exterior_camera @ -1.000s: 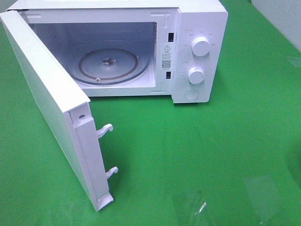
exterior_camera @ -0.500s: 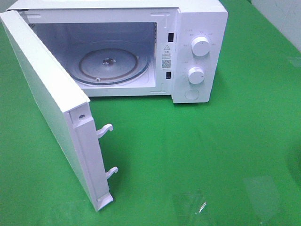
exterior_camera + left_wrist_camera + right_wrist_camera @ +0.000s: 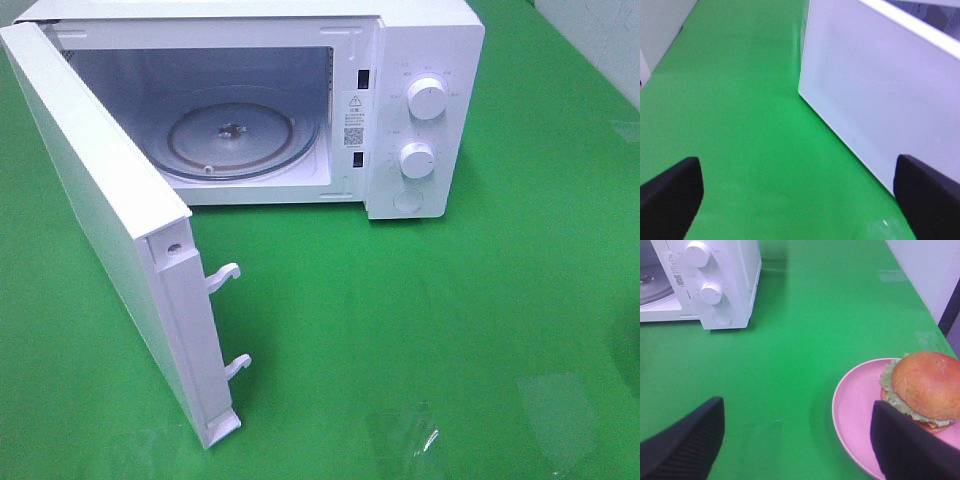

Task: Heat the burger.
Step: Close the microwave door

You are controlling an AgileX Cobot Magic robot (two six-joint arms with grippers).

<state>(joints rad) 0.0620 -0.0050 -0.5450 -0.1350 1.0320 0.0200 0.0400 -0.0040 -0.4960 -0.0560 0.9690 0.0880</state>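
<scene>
My left claw point(image 3: 795, 200) hangs with its jaws spread wide and empty over the green table point(image 3: 740, 125), the white microwave door point(image 3: 875, 95) just beside one finger. The microwave point(image 3: 420, 110) stands open (glass turntable point(image 3: 235, 135) bare). My right claw point(image 3: 797, 440) gapes empty too, the burger point(image 3: 925, 390) on its pink plate point(image 3: 855, 410) just ahead of one fingertip.

The burger point(image 3: 927, 390) and its pink plate point(image 3: 855, 410) are cut off at the right wrist view's edge, partly behind a black fingertip point(image 3: 905, 450).
</scene>
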